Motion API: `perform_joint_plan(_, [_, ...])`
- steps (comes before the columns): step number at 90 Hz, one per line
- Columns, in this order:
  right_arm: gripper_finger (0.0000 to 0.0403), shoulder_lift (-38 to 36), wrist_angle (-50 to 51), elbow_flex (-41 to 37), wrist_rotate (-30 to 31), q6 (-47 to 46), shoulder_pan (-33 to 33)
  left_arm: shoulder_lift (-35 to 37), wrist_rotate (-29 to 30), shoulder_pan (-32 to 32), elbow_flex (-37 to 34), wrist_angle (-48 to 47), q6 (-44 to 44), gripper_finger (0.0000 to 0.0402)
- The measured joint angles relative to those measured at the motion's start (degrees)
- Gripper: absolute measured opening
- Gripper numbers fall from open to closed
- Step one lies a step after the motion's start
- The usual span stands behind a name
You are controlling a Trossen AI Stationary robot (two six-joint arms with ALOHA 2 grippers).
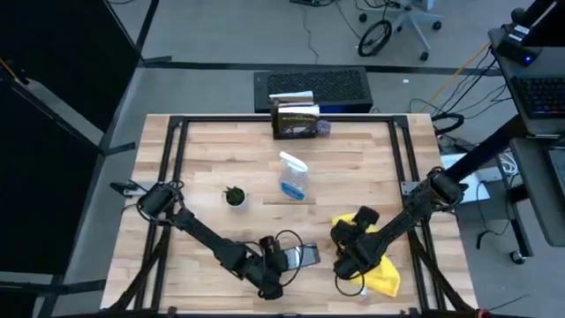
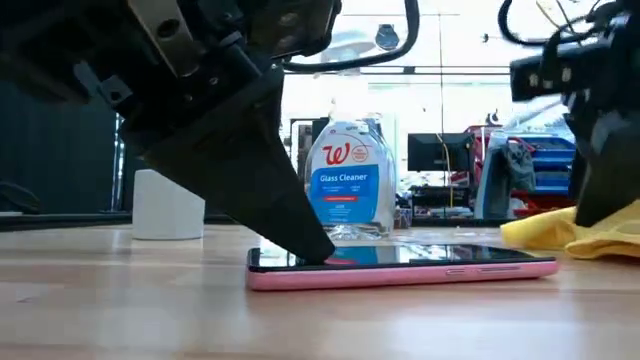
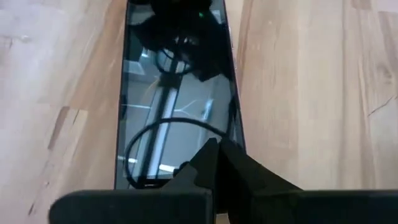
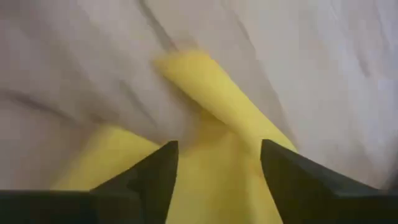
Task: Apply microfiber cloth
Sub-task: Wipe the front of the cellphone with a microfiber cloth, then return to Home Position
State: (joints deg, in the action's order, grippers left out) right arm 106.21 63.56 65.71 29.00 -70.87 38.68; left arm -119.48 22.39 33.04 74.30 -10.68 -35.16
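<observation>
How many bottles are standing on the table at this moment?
1. The spray bottle stands upright near the middle of the table, behind the phone in the low view. Nothing suggests another bottle, though the arms hide some of the surface.

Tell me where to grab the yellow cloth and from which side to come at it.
Take the microfiber cloth at the raised fold running between the right gripper fingers, coming straight down from above. The cloth lies crumpled on the table, so a flat edge gives little to pinch, while the ridge stands up. The fingers are open and straddle the fabric. The left gripper rests on the phone.
</observation>
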Motion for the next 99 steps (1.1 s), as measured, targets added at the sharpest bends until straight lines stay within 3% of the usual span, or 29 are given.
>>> perform_joint_plan(21, [0.0256, -1.88, -6.90, 0.02, 2.58, 8.03, 1.31, 0.31, 0.00, 0.00, 0.02, 0.17, 3.85, 0.0000])
perform_joint_plan(37, [0.0257, -1.97, -26.24, 0.02, 1.88, 24.99, 2.16, 0.96, -0.02, -0.13, 0.02, -1.76, 3.91, 0.0000])
perform_joint_plan(51, [0.0254, -1.33, -40.75, 0.06, -3.14, 35.91, 1.75, 1.16, 1.04, -0.32, 0.17, -5.55, -0.11, 0.0000])
perform_joint_plan(72, [0.0250, -1.01, -45.45, 0.09, -3.44, 40.15, 1.51, 3.52, 6.19, 0.19, 0.04, -8.75, 0.37, 0.0000])
perform_joint_plan(82, [0.0224, -1.57, -45.23, 0.09, -3.63, 41.35, 1.47, 8.30, 6.83, 1.01, 0.29, -8.39, 4.60, 0.0000])
perform_joint_plan(99, [0.0126, -6.40, -44.92, 0.07, -4.07, 46.49, 1.40, 15.46, 3.20, 0.94, 0.22, -8.50, 16.70, 0.0000])
